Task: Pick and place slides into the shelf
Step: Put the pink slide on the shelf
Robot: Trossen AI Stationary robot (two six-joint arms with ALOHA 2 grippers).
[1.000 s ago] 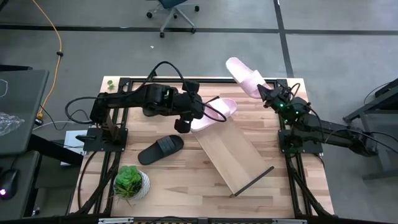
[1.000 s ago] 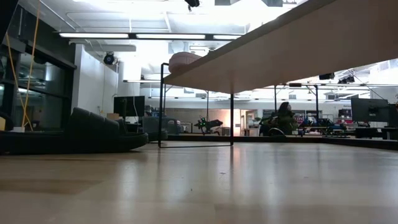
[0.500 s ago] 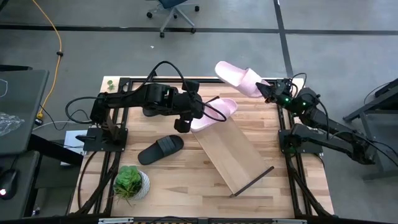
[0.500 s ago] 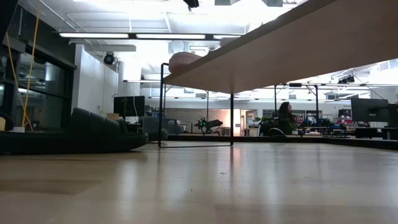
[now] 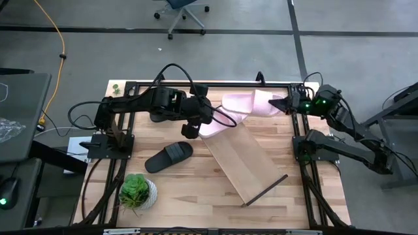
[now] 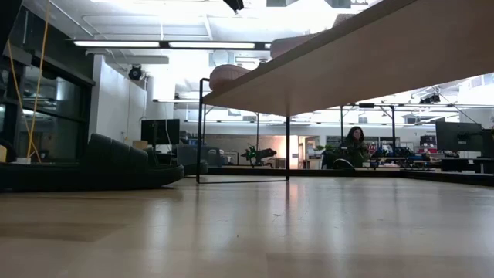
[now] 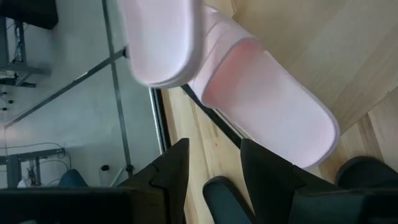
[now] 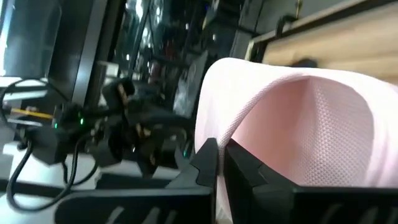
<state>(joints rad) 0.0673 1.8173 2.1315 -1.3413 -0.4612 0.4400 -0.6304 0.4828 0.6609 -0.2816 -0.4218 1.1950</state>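
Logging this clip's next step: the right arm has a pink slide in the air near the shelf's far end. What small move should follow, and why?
Probably carry it a bit further over the shelf and lower it. The right gripper is shut on the pink slide, which hangs above the shelf's upper end, beside the other pink slide already lying there. The left gripper waits nearby, so the path should stay clear of it.

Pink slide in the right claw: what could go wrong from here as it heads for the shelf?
The right claw pinches only the strap edge of the pink slide, so it could swing or slip out. That slide hangs close over the second pink slide on the tilted shelf; lowering it might knock that one off. The left claw sits near that shelf end, so the arms could crowd.
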